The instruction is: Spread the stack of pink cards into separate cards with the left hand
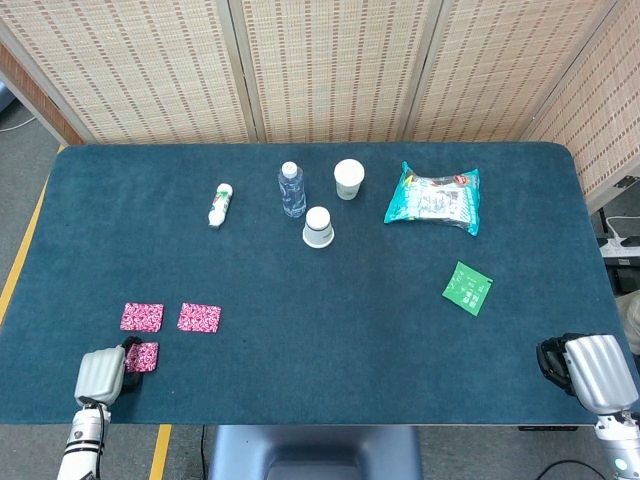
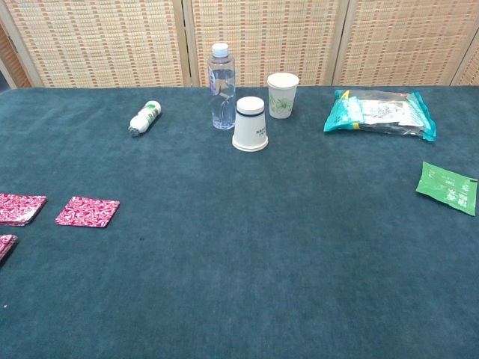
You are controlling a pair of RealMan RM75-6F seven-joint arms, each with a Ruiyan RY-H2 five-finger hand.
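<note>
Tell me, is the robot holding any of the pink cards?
It cannot be told. The left hand touches the near pink card at its left edge, fingers hidden. The right hand holds nothing visible.

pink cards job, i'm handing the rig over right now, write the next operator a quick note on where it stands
Left hand: at the near left table edge, fingers on the nearest pink card; whether it pinches or only touches it is unclear.
Right hand: at the near right edge, away from everything; grip not readable.
Cards: two lie flat and apart, left card and right card.
Done: three separate spots.
Left: the left card looks like several in the chest view; check it and spread further.
</note>
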